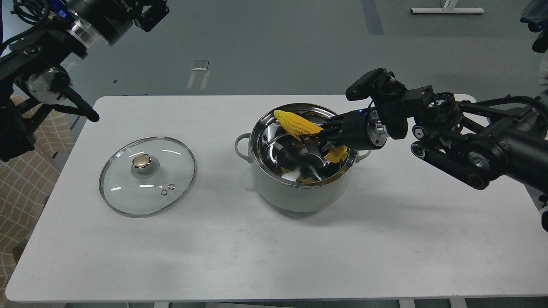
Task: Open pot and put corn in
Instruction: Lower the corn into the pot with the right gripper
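The pale grey-green pot [299,188] stands open in the middle of the white table, its shiny steel inside showing. My right gripper [320,139] reaches in from the right over the pot's right rim and is shut on the yellow corn [297,124]. The cob is tilted, its pointed end up and to the left above the pot's opening, its thick end low inside by the right wall. My left arm's far end [147,15] is raised at the top left, far from the pot. Its fingers cannot be made out.
The round glass lid [147,175] with a brass-coloured knob lies flat on the table [274,256], left of the pot. A checked cloth [25,171] is beyond the table's left edge. Grey floor lies behind the table.
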Motion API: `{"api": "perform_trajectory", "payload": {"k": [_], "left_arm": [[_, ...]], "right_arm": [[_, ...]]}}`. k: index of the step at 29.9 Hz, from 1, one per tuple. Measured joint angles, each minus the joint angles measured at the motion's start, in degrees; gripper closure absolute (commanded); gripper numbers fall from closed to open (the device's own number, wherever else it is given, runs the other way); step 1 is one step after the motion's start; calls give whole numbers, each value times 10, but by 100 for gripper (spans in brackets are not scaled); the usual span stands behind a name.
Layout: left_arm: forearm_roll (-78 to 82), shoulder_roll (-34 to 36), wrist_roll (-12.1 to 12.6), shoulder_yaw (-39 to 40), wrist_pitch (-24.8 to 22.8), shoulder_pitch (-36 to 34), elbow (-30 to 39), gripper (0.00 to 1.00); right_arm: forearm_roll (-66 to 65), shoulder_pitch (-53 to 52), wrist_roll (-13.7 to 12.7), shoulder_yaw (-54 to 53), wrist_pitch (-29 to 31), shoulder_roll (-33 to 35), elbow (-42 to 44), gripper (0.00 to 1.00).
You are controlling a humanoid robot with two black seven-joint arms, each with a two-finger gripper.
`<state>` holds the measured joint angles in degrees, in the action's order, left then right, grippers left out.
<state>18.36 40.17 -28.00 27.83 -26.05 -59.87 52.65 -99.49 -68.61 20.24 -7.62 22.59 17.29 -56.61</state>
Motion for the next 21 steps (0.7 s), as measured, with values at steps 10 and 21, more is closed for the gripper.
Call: {"api": "perform_trajectory", "payload": {"k": [10, 21], "left_arm": [[0, 1, 0, 0, -1, 0, 0, 9], [0, 3, 0, 7, -1, 0, 1, 9]], "right_arm": [[0, 9, -1, 2, -2, -44, 49, 68], [0, 17, -6, 4, -4, -70, 76, 60]]}}
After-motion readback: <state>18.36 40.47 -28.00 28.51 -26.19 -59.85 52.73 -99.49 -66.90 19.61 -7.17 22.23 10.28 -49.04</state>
